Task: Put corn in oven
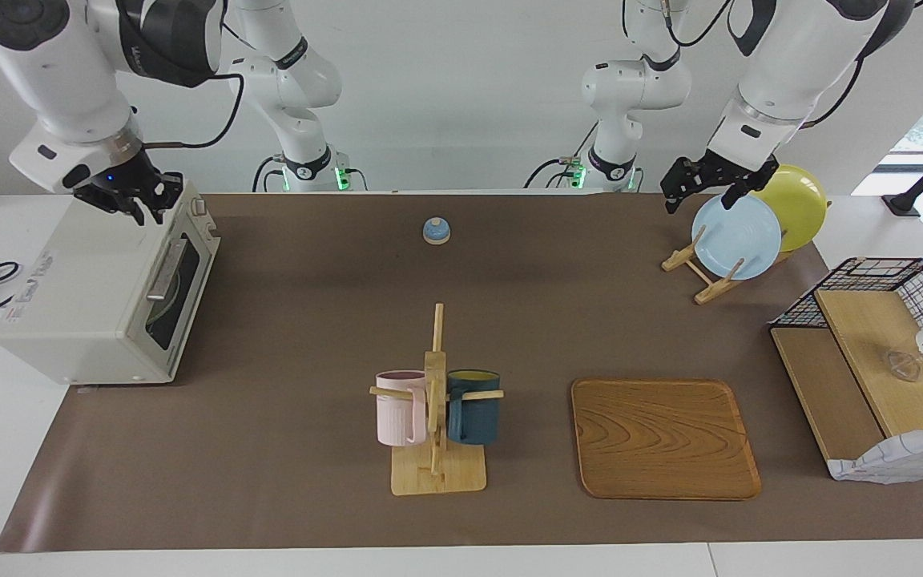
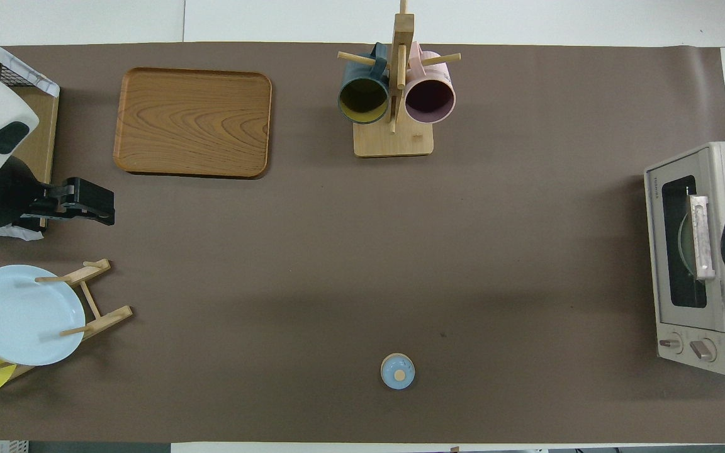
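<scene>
Corn out of sight, oven door closed

You are seeing the right gripper (image 1: 135,200) hovering over the oven (image 1: 85,296), fingers spread and empty. No corn is showing on the desk (image 1: 309,320), so its place, heading and progress cannot be told. The left gripper (image 1: 710,183) is waiting over the plates (image 1: 738,236), fingers apart, empty.
</scene>
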Action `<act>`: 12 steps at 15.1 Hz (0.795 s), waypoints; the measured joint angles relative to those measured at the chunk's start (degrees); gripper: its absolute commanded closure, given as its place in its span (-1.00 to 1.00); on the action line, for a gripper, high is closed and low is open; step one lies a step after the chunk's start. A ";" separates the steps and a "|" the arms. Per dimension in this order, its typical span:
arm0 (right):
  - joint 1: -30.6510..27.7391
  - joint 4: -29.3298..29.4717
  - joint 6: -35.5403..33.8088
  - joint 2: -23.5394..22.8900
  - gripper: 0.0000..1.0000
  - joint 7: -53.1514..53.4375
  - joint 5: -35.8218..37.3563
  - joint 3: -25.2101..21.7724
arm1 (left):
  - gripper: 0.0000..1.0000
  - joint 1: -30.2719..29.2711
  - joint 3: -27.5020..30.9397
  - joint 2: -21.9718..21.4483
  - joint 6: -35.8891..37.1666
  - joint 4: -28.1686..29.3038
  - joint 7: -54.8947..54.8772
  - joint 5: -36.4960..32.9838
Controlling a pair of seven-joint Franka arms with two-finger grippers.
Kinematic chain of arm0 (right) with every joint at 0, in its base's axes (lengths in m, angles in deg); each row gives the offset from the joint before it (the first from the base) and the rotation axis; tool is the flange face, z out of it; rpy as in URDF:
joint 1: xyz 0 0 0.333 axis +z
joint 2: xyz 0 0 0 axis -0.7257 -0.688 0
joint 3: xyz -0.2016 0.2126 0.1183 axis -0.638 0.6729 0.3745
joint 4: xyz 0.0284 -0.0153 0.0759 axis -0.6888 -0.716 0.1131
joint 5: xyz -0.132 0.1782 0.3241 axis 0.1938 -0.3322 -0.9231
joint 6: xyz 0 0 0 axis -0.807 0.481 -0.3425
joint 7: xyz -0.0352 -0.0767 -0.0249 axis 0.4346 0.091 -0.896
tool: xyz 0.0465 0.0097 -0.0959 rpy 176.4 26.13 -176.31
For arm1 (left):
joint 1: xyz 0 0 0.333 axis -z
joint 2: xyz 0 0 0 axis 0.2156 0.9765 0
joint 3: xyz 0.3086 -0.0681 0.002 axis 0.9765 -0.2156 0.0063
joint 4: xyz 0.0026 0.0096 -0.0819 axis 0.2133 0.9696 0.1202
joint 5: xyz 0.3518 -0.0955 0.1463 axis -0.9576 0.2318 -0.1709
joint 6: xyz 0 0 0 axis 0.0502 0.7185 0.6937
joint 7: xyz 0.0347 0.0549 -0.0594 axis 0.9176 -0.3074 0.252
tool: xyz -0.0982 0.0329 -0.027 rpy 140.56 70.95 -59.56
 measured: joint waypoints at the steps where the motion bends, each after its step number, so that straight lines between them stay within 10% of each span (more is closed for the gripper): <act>1: -0.04 1.43 -1.99 -0.05 -0.22 0.00 -0.37 -0.01 | -1.00 0.00 0.00 0.00 0.00 0.00 0.00 0.00; 2: -0.09 2.56 -3.89 -0.23 -0.99 -0.01 -1.70 -0.07 | -1.00 0.00 0.00 0.00 0.00 0.00 0.00 0.00; 12: -0.03 5.87 -5.31 -2.52 -1.00 6.21 -8.49 -0.21 | -1.00 0.00 0.00 0.00 0.00 0.00 0.00 0.00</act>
